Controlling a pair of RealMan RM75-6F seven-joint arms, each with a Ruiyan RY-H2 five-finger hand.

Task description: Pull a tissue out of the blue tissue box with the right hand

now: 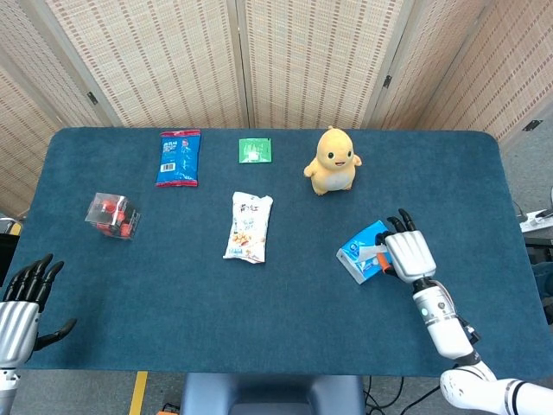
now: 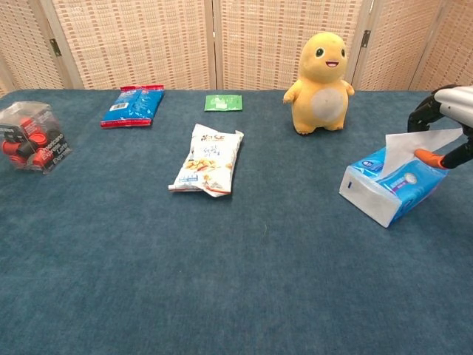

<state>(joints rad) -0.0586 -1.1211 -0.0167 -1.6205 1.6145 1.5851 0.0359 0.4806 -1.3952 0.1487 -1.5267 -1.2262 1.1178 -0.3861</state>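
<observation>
The blue tissue box (image 1: 358, 252) (image 2: 388, 188) lies tilted on the right side of the table. A white tissue (image 2: 415, 142) rises from its slot and fans out to the right. My right hand (image 1: 409, 253) (image 2: 451, 103) is over the box's right end and pinches the tissue between the orange-tipped thumb and the dark fingers (image 2: 421, 115). In the head view the hand covers most of the tissue. My left hand (image 1: 22, 307) hangs at the lower left beside the table's front edge, fingers spread, holding nothing.
A yellow plush toy (image 1: 333, 160) (image 2: 321, 74) stands behind the box. A white snack bag (image 1: 249, 226) lies mid-table. A blue packet (image 1: 180, 157) and a green packet (image 1: 255, 150) lie at the back, a clear box of red items (image 1: 112, 214) at the left.
</observation>
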